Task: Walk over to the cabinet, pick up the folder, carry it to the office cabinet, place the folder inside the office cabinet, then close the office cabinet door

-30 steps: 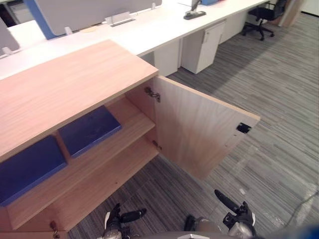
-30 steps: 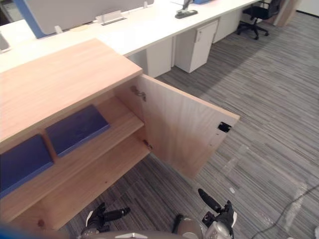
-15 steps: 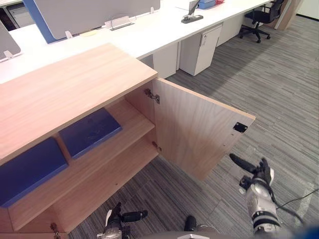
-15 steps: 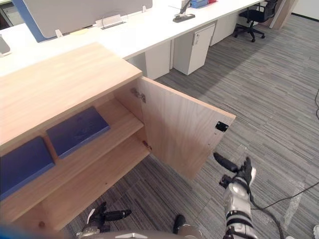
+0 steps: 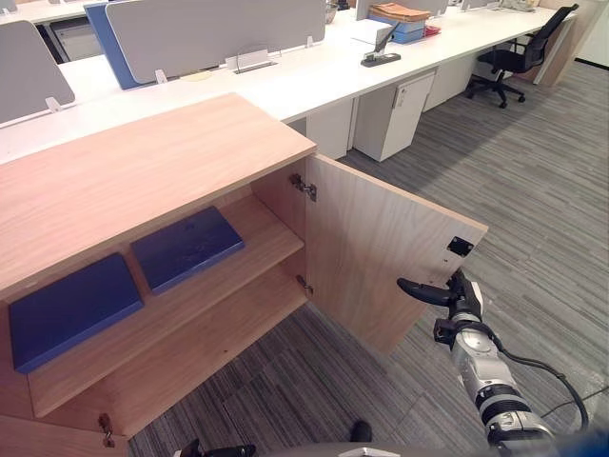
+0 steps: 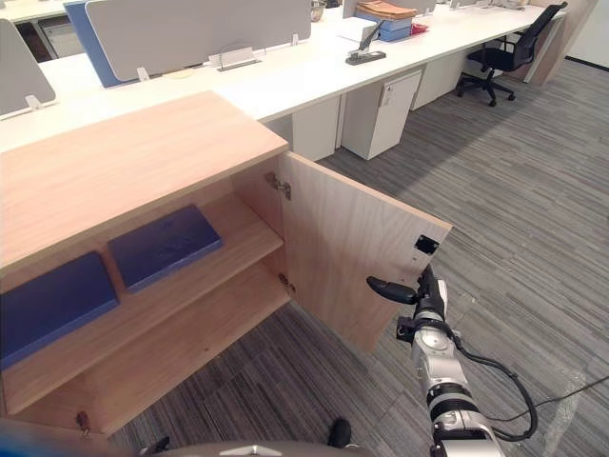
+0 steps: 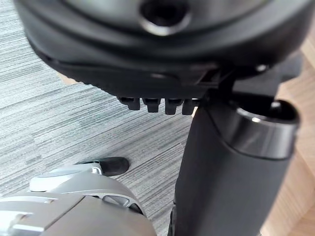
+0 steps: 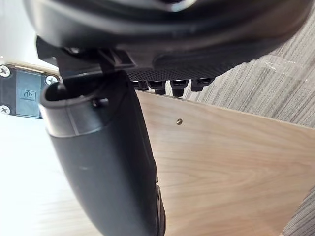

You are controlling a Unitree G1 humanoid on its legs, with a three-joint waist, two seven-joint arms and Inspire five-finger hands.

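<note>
The wooden office cabinet [image 5: 143, 171] stands with its door [image 5: 381, 243] swung wide open. Two blue folders lie flat on its upper shelf, one [image 5: 186, 248] beside the other [image 5: 71, 309]; the lower shelf is bare. My right hand [image 5: 459, 300] is raised at the door's free edge, just below the black latch plate [image 5: 461, 247]. Its thumb points across the door's inner face [image 8: 221, 162], its fingers [image 8: 179, 87] are relaxed, and it holds nothing. I cannot tell whether it touches the door. My left hand [image 7: 162, 54] hangs low over the carpet, open and holding nothing.
A long white desk [image 5: 314, 71] with grey divider screens runs behind the cabinet. A white drawer pedestal [image 5: 400, 109] stands under the desk, and a black office chair [image 5: 519, 57] sits at the far right. Striped grey carpet [image 5: 542, 181] stretches to the right of the door.
My right hand has risen from the view's lower edge to the door's free edge. The left hand has moved lower and now sits at the bottom margin.
</note>
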